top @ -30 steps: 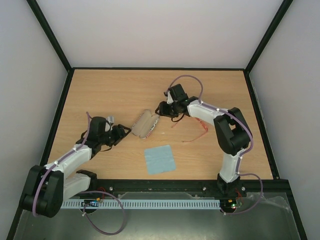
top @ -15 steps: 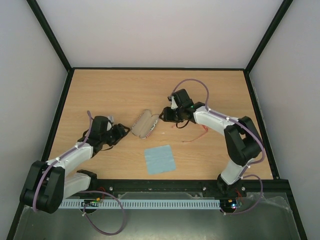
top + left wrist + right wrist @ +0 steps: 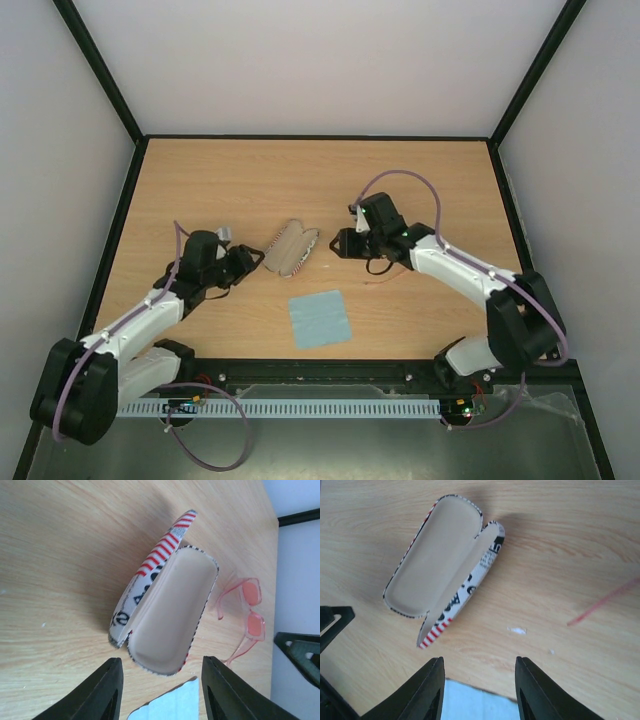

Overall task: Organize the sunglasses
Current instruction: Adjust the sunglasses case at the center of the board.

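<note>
Sunglasses (image 3: 254, 625) beyond open case (image 3: 170, 610), well apart from left gripper (image 3: 161, 680)

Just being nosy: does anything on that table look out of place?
The thin translucent red-orange sunglasses lie loose on the wooden table, beside the flag-print oblong case, which gapes open and empty.

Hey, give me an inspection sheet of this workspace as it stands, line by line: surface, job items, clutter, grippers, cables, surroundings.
Surface: wooden table, a few white specks.
Job's things: sunglasses unfolded on the table, beside the open, empty case.
Clutter: light blue cloth lying near the case.
Grippers: left gripper and right gripper both open, holding nothing, either side of the case.
Cables: purple cable looped along each arm.
Surroundings: white walls, black frame.
</note>
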Action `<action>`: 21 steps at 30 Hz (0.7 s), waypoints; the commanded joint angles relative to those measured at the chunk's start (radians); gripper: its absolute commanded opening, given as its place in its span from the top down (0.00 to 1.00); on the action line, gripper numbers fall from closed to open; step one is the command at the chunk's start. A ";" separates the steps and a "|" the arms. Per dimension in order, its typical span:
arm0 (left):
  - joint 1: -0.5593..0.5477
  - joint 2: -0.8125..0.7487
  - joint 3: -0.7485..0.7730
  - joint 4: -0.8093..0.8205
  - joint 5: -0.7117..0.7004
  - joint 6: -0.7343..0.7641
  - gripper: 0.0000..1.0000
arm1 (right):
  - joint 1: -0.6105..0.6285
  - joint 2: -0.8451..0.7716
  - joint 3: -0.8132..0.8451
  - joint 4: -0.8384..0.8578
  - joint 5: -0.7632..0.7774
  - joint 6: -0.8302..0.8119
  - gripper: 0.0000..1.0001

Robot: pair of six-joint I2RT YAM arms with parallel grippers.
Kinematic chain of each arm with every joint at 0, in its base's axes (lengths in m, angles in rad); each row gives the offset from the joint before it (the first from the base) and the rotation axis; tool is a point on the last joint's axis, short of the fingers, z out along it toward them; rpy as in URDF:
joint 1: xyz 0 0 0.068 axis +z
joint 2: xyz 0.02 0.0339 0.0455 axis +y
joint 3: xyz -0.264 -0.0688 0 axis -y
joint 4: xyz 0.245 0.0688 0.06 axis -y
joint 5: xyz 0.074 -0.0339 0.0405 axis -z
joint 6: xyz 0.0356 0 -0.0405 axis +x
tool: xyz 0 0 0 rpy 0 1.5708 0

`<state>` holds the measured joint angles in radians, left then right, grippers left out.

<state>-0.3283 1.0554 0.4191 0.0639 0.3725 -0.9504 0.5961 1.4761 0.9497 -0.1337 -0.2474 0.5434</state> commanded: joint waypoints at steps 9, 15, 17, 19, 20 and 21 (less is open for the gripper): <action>-0.087 0.129 -0.018 0.102 -0.034 -0.072 0.64 | -0.001 -0.243 -0.208 -0.086 0.007 0.045 0.60; -0.092 0.212 0.031 0.113 -0.058 -0.048 0.65 | -0.001 -0.264 -0.250 -0.074 0.001 0.051 0.60; -0.091 0.225 0.045 0.113 -0.069 -0.040 0.66 | -0.001 -0.270 -0.258 -0.071 0.001 0.051 0.60; -0.091 0.242 0.060 0.113 -0.078 -0.035 0.66 | -0.002 -0.272 -0.262 -0.068 -0.001 0.050 0.60; -0.091 0.257 0.065 0.117 -0.083 -0.032 0.66 | -0.001 -0.273 -0.265 -0.067 -0.003 0.050 0.60; -0.091 0.268 0.072 0.121 -0.085 -0.030 0.66 | -0.001 -0.273 -0.266 -0.066 -0.001 0.050 0.60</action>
<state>-0.4168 1.2842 0.4484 0.1570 0.3191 -1.0004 0.5961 1.2247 0.7033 -0.1719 -0.2455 0.5880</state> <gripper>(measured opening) 0.342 0.401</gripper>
